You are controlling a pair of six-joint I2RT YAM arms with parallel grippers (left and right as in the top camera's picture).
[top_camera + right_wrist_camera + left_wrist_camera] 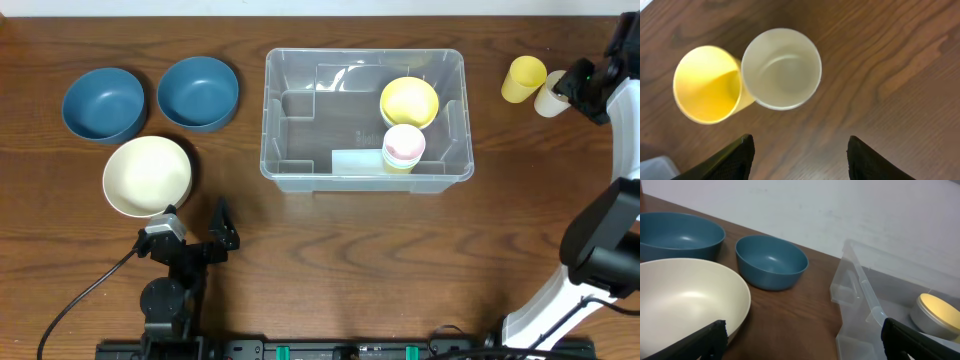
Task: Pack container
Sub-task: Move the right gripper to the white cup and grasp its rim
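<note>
clear container [268,120] on wood table [330,260]. right gripper [800,150] right of container — fingers partly apart, empty, over white cup [781,68]. left gripper [800,342] left of container — wide open, empty.

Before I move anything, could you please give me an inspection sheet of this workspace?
Surface: wooden table, bare wood between items.
Job's things: clear bin, centre, upright, holding a yellow bowl and a pinkish cup.
Clutter: blue bowls and cream bowl on the left arm's side of the bin; yellow cup and white cup side by side on the other.
Grippers: left gripper open, empty, beside the cream bowl; right gripper open, empty, near the two cups.
Cables: black cable by the left arm's base.
Surroundings: pale wall behind the table.
</note>
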